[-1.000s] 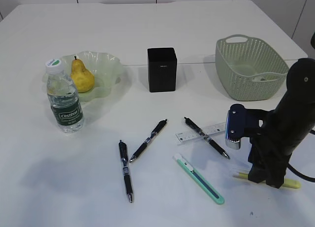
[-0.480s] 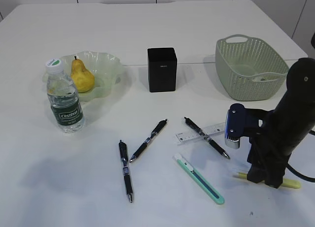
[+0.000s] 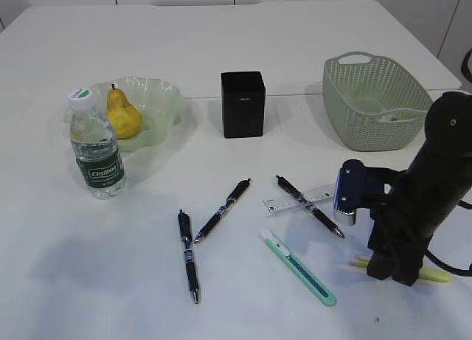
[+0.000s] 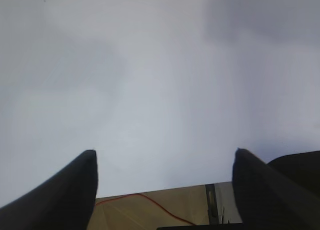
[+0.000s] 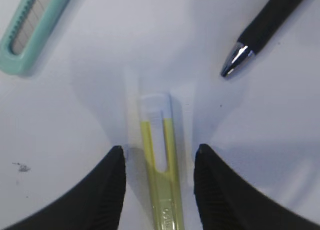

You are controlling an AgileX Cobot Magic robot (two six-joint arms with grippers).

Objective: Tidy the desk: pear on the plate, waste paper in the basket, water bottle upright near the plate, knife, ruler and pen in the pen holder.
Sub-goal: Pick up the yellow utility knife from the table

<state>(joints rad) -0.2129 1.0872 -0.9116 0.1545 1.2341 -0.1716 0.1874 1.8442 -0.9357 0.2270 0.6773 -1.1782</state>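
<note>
The right arm (image 3: 431, 185) is matte black and bulky, with a blue-and-silver block (image 3: 348, 196) at its wrist and a black cable (image 3: 450, 265) trailing behind.

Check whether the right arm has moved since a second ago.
Yes. The right arm has shifted slightly left and down, toward the knife; its blue block now sits closer to the ruler.

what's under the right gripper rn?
A yellow utility knife lies on the desk between the right gripper's open fingers, not clamped. Its rear end is visible.
</note>
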